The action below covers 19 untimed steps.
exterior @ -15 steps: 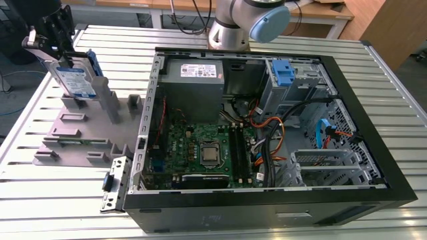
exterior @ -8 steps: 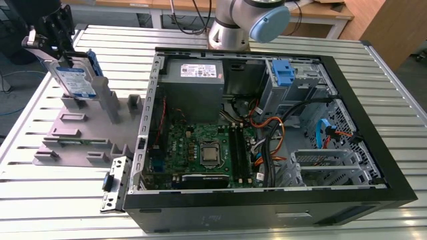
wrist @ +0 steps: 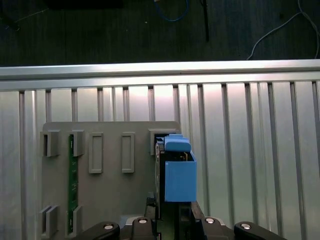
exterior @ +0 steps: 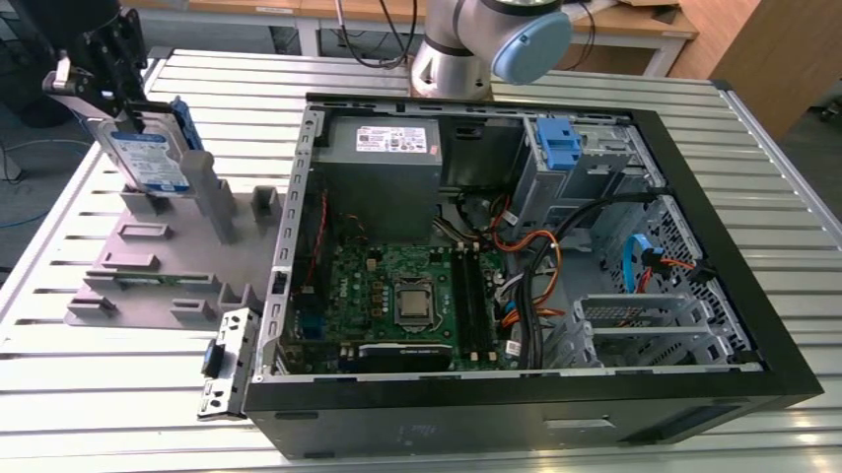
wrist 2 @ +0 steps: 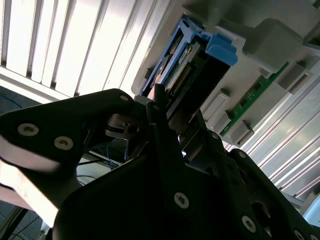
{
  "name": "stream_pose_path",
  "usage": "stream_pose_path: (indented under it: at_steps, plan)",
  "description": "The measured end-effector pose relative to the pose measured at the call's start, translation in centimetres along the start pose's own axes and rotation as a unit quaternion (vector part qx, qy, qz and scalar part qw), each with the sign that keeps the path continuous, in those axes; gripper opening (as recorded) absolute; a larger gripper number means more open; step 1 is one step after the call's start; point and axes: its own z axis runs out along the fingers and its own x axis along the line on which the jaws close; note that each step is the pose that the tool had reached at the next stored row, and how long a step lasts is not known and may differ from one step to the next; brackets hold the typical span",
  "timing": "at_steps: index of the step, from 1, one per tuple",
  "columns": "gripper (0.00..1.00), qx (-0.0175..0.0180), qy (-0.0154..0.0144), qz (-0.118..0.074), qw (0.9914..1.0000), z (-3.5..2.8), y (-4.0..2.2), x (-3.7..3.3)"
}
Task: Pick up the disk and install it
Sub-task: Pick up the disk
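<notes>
Disk (exterior: 148,158) at grey holder (exterior: 152,258) on slatted metal table (exterior: 105,399), dark floor (wrist: 100,35) beyond

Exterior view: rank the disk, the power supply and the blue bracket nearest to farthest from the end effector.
1. disk, just below the end effector.
2. power supply, inside the case.
3. blue bracket, toward the exterior view's right.

Arm (exterior: 460,44) reaching to exterior view's left, tool (exterior: 121,99) pointing down

Silver blue-railed disk (exterior: 148,156), blue-and-white label, upright on edge in grey rack (exterior: 148,264), exterior view's left.
</notes>
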Motion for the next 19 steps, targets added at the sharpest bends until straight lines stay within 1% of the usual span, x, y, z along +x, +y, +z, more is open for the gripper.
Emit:
stream_pose_path:
  at_steps: [4,7,12,19]
  plan:
    - [0.35,-0.0001,0.0001,0.000,1.00000,-0.42,0.02,-0.03]
    - [0.35,0.0002,0.0000,0.000,1.00000,-0.89,0.03,-0.06]
    - [0.35,0.0002,0.0000,0.000,1.00000,-1.85,0.07,-0.13]
    - [0.35,0.0004,0.0000,0.000,1.00000,-3.46,0.12,-0.25]
